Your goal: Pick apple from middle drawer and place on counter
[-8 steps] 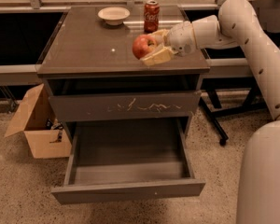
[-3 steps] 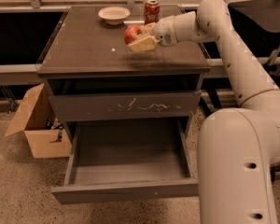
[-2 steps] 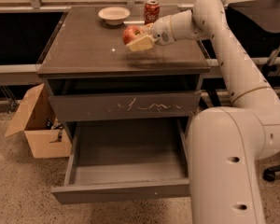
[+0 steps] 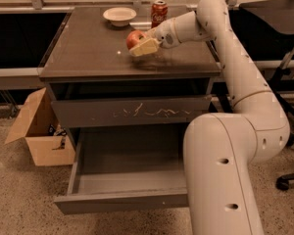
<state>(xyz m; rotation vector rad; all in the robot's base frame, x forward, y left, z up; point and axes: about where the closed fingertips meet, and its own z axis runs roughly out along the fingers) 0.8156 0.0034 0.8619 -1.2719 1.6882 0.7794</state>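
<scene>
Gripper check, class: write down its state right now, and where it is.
Gripper: open, letting go of the apple, above the counter.

One high front view, angled down, mid-range; gripper releases apple over counter.

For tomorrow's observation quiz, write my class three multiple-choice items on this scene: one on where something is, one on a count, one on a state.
1. Where is the apple?
A) on the floor
B) at the tool, over the counter
C) on a chair

2. How many red cans stand on the counter?
A) one
B) two
C) three

3. The middle drawer is:
A) shut
B) taken out
C) pulled open

Answers:
1 B, the tool's fingers are opening round the apple over the countertop.
2 A, a single can stands near the back edge.
3 C, the drawer juts forward and its grey interior shows.
</scene>
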